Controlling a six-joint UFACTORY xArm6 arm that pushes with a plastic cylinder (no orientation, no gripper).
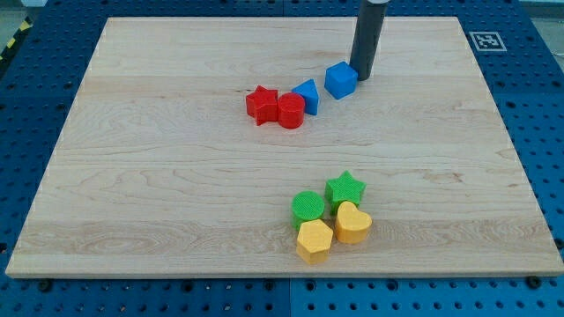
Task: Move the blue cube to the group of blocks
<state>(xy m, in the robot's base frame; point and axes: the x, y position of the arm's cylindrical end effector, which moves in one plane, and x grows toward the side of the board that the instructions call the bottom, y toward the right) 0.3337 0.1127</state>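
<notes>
my tip (pixel 363 76) touches the blue cube (pixel 341 79) on its right (no pincer shows, so its state can't be told); left of the cube sit a blue triangle (pixel 307 94), red cylinder (pixel 291 111), red star (pixel 262 103).

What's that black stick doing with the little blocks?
That stick is a robot arm's rod, and its tip is right beside the blue cube, on the cube's right in the view. It pushes blocks by sliding along the wooden board. Just left of the cube sit a blue triangular block, a red star and a red round-ish block. Near the view's bottom, two green blocks and two yellow blocks huddle together.
</notes>
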